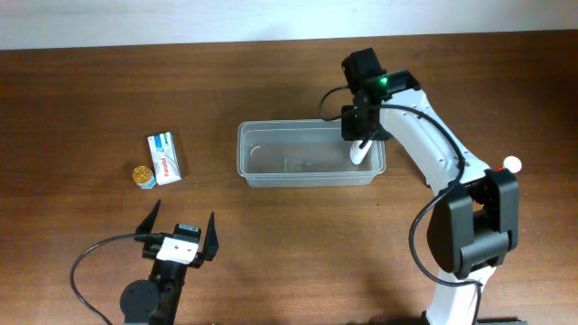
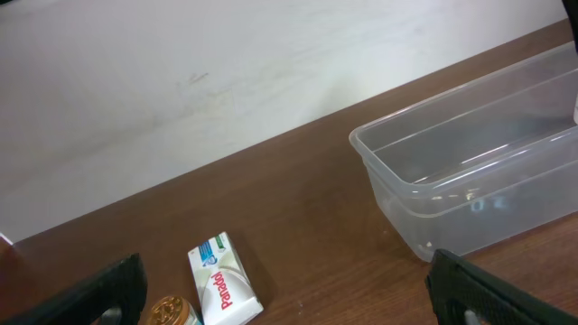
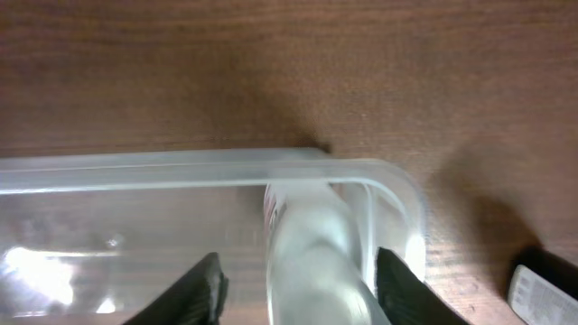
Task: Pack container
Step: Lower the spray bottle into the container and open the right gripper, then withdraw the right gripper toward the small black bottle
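The container (image 1: 271, 179) is a clear plastic tub in the middle of the table. It also shows in the left wrist view (image 2: 397, 194) and the right wrist view (image 3: 163, 170). A white bottle (image 1: 359, 153) leans inside its right end. My right gripper (image 1: 362, 126) hangs over that end. Its fingers (image 3: 298, 271) stand apart on either side of the white bottle (image 3: 312, 244), with a gap on the left side. My left gripper (image 1: 181, 236) is open and empty near the front left, and its fingers show in the left wrist view (image 2: 289, 298).
A white Panadol box (image 1: 164, 158) (image 2: 224, 278) and a small gold-capped bottle (image 1: 143, 176) (image 2: 172, 313) lie on the table left of the container. A small orange bottle with a white cap (image 1: 513, 164) sits by the middle of the right arm.
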Tool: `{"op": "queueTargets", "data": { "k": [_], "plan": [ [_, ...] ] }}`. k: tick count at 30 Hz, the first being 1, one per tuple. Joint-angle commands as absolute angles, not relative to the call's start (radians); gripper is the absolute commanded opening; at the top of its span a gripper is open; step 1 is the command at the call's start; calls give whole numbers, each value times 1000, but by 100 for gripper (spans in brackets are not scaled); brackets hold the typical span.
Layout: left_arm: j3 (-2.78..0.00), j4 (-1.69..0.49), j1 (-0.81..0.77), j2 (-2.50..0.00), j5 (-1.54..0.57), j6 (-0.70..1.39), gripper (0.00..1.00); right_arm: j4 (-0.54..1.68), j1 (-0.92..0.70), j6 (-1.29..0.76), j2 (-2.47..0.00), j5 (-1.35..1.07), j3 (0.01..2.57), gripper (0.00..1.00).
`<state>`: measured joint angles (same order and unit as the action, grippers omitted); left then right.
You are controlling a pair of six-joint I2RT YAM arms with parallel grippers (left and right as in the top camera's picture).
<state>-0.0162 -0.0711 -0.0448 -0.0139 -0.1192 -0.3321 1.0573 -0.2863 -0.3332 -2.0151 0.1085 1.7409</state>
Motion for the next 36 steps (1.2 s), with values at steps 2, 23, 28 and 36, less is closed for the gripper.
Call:
{"op": "queueTargets", "data": {
  "k": [2, 23, 28, 36],
  "plan": [
    [-9, -69, -40, -5, -112, -326, 99, 1137, -294, -313, -1994, 125, 1900, 51],
    [-9, -69, -40, -5, -112, -326, 99, 1699, 15, -195, -1967, 17, 2484, 88],
    [-9, -69, -40, -5, -112, -326, 99, 1699, 120, -163, -1948, 7, 2481, 89],
    [-9, -69, -40, -5, -112, -326, 99, 1699, 255, -108, -1754, 11, 2317, 93]
  ]
}}
